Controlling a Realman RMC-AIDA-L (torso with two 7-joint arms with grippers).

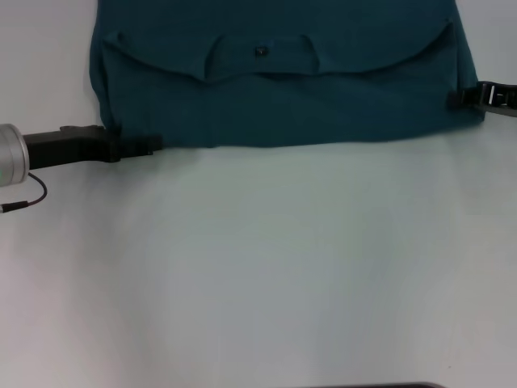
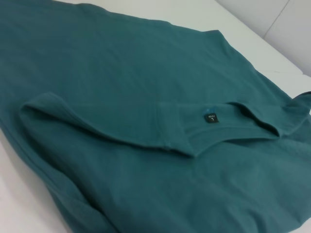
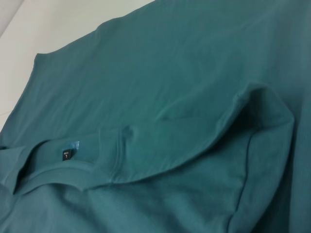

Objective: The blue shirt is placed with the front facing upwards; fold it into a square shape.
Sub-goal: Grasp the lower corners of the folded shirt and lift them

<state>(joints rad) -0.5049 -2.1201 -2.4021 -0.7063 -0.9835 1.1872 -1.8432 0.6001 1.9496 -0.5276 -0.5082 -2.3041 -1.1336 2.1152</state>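
the blue shirt [image 1: 283, 89] lies across the top of the head frame on the white desk [image 1: 266, 267], already folded once crosswise, collar [image 1: 260, 56] showing. side folds remain. left gripper [image 1: 149, 145] and right gripper [image 1: 456, 99] meet its lower corners; whether the jaws grip, i cannot tell.

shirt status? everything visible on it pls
The blue shirt is teal-blue, cotton-looking knit, lying flat at the far side of the white table, already folded over: its collar with small black neck label faces up on the folded layer. White lettering shows on the label. The left gripper and right gripper are at its near corners.
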